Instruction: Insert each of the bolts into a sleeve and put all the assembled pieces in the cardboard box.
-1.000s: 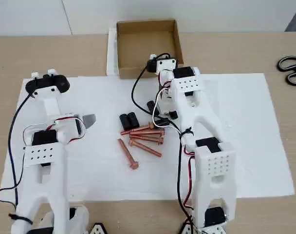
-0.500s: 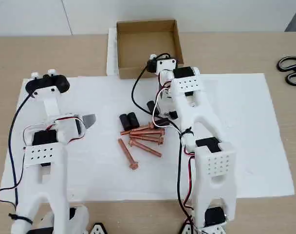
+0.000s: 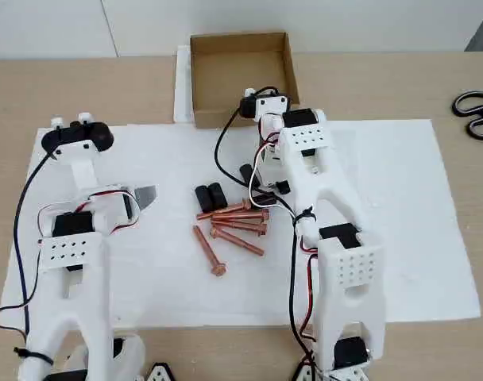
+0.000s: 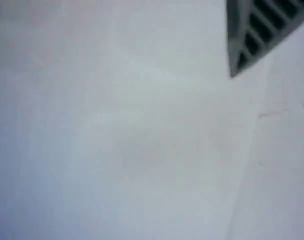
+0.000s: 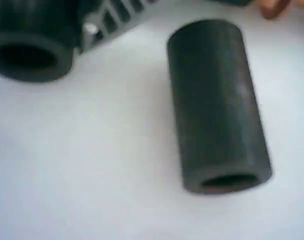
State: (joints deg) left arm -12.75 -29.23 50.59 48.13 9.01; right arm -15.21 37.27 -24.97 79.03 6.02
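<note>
I can't tell the spread of the left fingers or the right fingers. Mid-tabletop I see copper bolts lying loose on the white sheet, with black sleeves just beyond them. The box sits at the far edge.

Copper bolts lying clustered, black sleeves on their sides just beside; cardboard box open-topped, apart

bolts, sleeves crowd centre (box open-topped)
</note>
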